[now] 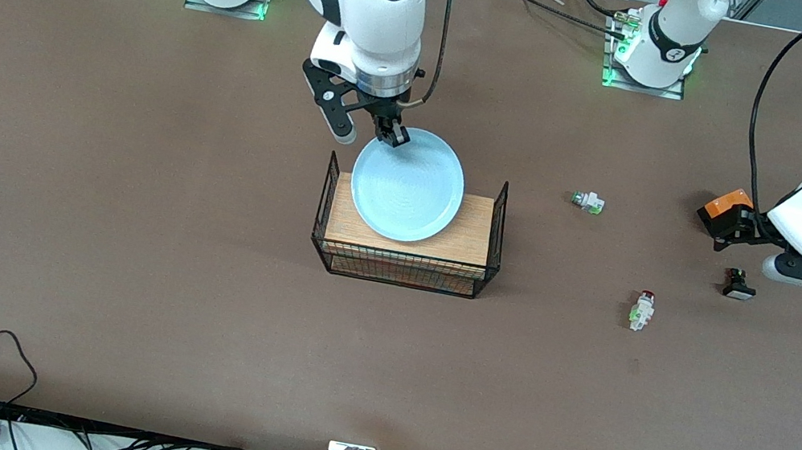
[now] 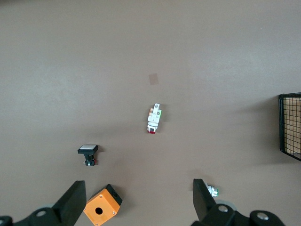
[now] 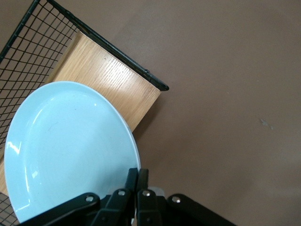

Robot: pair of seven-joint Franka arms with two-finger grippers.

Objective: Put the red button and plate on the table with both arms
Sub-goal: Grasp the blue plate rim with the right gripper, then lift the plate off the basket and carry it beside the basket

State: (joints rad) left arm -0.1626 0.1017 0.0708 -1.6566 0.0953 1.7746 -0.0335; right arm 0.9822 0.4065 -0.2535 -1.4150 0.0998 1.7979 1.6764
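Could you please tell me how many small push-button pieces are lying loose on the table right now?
3. The red button lies nearest the front camera. The black button with a white cap is toward the left arm's end. The white-and-green piece lies farthest from the camera. None appears hidden.

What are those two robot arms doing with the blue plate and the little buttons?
The right gripper is shut on the rim of the plate, which is held above the wire rack. The left gripper hangs open over the table near the red button, which lies untouched toward the left arm's end.
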